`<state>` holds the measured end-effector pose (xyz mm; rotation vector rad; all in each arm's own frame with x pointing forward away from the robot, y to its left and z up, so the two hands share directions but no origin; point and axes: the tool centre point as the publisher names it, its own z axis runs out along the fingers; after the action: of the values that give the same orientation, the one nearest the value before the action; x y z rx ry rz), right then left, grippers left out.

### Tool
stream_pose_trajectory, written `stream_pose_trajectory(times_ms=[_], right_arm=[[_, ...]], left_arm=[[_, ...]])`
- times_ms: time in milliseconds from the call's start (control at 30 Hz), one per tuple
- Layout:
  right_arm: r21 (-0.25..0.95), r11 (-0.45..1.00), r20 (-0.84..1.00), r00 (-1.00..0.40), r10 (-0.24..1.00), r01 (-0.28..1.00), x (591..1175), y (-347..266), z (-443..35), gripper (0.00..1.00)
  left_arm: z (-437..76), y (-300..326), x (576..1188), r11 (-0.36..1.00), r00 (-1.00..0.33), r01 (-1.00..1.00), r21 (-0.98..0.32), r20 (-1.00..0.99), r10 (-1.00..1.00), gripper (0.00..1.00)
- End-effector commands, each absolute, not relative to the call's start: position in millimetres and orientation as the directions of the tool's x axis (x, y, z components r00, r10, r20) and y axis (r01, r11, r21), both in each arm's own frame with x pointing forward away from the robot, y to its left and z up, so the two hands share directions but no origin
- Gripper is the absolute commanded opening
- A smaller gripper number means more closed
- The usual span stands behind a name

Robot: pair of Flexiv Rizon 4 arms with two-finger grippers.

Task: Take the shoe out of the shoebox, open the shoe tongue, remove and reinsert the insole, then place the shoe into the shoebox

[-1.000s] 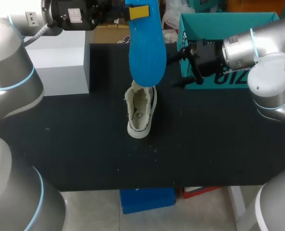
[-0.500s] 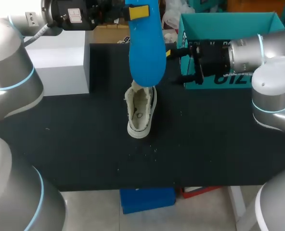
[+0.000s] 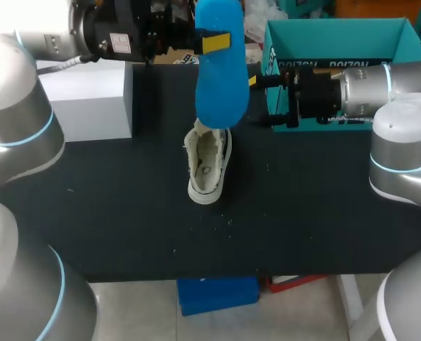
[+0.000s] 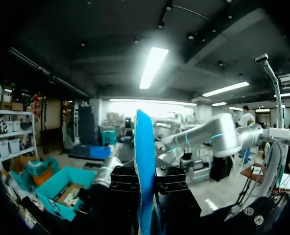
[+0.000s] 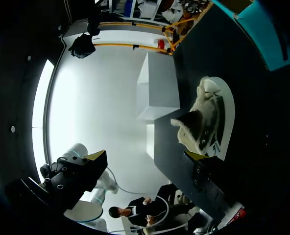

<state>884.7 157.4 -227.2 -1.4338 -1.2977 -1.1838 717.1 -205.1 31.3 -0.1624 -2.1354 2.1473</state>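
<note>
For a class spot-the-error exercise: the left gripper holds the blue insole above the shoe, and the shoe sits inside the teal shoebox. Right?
No. The left gripper holds the blue insole above the shoe, but the shoe sits on the black table, outside the teal shoebox, as the head view shows.

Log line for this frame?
phase: insole out of shoe | left gripper shut on insole, held above shoe | right gripper open beside insole | shoe on table
</note>
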Motion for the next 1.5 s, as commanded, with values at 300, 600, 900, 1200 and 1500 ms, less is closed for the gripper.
stream_pose_trajectory(times_ms=[300, 600, 900, 1200, 1500], right_arm=[[0.006, -0.106, 0.981, 0.015, 0.195, 0.994, 884.7, 158.6, -227.6, 1.0], [0.006, -0.106, 0.981, 0.015, 0.195, 0.994, 884.7, 158.6, -227.6, 1.0], [0.006, -0.106, 0.981, 0.015, 0.195, 0.994, 884.7, 158.6, -227.6, 1.0], [0.006, -0.106, 0.981, 0.015, 0.195, 0.994, 884.7, 158.6, -227.6, 1.0], [0.006, -0.106, 0.981, 0.015, 0.195, 0.994, 884.7, 158.6, -227.6, 1.0]], left_arm=[[26.9, -204.9, 705.4, 0.091, -0.968, 0.25, -0.964, -0.251, 0.0, 0.0], [12.4, -206.6, 685.6, 0.05, -0.912, 0.41, -0.911, -0.409, 0.015, 0.0], [-54.5, -201.0, 669.8, -0.01, -0.731, 0.682, -0.731, -0.682, 0.024, 0.0], [-67.0, -199.4, 664.3, -0.013, -0.7, 0.713, -0.701, -0.712, 0.057, 0.0], [-67.0, -199.4, 664.3, -0.013, -0.7, 0.713, -0.701, -0.712, 0.057, 0.0]])
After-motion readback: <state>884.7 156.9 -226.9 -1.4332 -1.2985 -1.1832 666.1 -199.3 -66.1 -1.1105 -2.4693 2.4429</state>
